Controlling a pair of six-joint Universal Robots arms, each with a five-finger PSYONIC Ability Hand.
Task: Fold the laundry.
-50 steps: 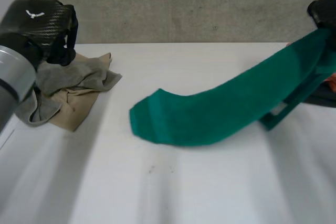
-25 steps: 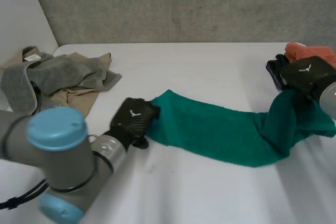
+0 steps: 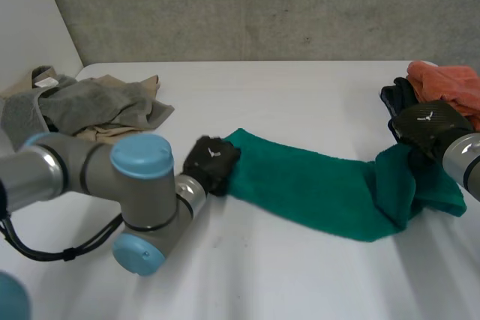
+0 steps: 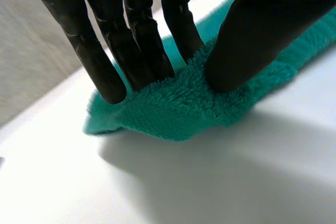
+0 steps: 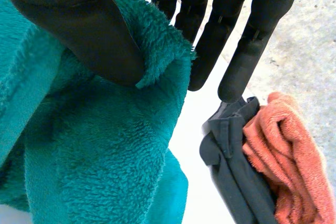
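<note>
A green fleece towel lies stretched across the white table, bunched up at its right end. My left hand is at the towel's left end; in the left wrist view its fingers and thumb pinch the towel's edge. My right hand holds the right end lifted a little off the table. The right wrist view has its thumb pressing a fold of the towel against the fingers.
A heap of grey and beige cloths lies at the table's far left. An orange cloth on a dark garment sits at the far right, just behind my right hand. A grey wall runs behind the table.
My left arm swung from the grey heap down to the towel's left end and pinched it. My right hand lowered its end, so the towel now lies along the table.
</note>
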